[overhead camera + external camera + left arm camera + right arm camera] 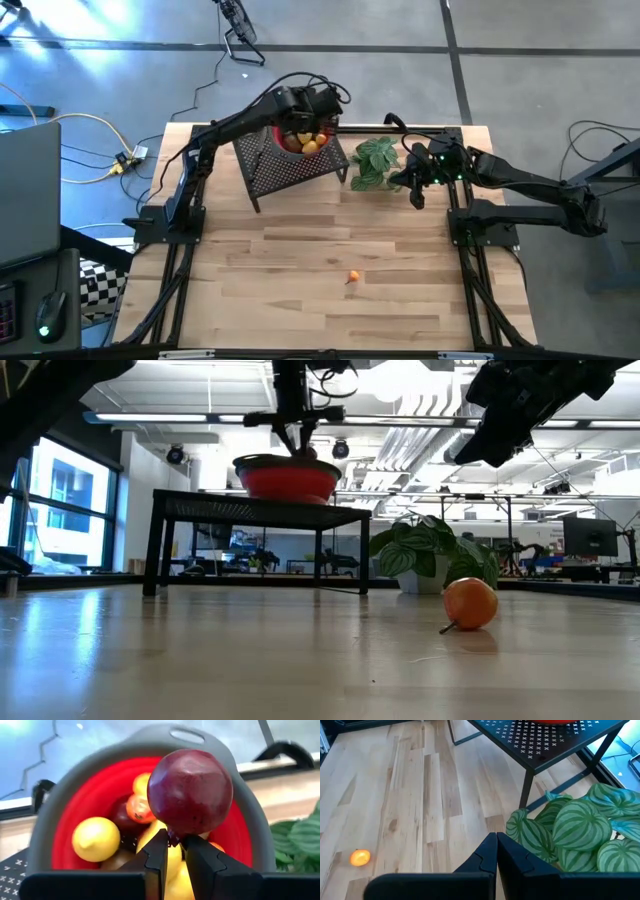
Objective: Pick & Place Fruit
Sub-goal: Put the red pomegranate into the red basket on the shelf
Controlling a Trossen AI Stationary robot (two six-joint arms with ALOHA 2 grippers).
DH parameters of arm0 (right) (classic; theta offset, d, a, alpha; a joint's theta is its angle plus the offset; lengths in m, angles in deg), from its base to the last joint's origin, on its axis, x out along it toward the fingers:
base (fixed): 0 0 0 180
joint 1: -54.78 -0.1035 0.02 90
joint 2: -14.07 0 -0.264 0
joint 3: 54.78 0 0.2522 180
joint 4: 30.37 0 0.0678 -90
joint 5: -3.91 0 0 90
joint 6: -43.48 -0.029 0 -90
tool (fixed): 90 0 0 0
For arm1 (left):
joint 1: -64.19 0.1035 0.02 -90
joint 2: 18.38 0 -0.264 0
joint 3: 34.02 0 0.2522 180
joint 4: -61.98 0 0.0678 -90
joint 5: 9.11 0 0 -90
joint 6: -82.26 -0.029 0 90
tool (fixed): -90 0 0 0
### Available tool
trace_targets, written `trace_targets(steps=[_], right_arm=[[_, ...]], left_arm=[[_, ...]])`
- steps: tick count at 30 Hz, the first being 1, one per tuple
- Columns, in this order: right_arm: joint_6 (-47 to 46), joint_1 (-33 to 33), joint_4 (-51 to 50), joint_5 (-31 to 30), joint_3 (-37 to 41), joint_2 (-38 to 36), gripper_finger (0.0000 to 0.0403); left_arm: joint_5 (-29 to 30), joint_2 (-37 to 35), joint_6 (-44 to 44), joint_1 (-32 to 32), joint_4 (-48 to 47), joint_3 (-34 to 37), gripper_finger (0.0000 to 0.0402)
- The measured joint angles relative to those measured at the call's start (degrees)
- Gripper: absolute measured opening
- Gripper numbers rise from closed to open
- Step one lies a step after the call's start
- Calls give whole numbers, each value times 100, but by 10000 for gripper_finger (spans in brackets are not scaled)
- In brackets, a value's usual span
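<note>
Left gripper (173, 851) jaws narrow, pinching stem of dark red fruit (190, 792) directly above red bowl (77, 815). Right gripper (496, 851) jaws shut, empty; orange fruit (353, 277) loose on bench (300, 250), nearer right arm.

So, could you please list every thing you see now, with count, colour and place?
Bowl: one, red inside with a grey rim, on the stand.
Stand: one, black perforated metal, at the far side of the table.
Dark red fruit: one, pinched at its stem by the left fingers, above the bowl.
Fruit in bowl: several; a yellow lemon, orange and dark pieces; exact count cannot be told.
Orange fruit: one, alone on the table, near the front.
Plant: one, green striped leaves, right of the stand.
Table: one, light wood.
Left gripper: over the bowl, holding the dark red fruit.
Right gripper: fingers shut, empty, beside the plant.
</note>
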Motion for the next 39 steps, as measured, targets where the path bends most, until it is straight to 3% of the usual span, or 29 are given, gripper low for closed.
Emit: trace_targets(steps=[11,35,39], right_arm=[[2,2,-4,0,0,0,2],[2,0,-7,4,0,0,2],[2,2,-7,7,0,0,3]], left_arm=[[-798,4,-169,5,10,201,53],[-959,4,-63,-123,171,310,53],[-959,4,-69,-123,191,310,70]])
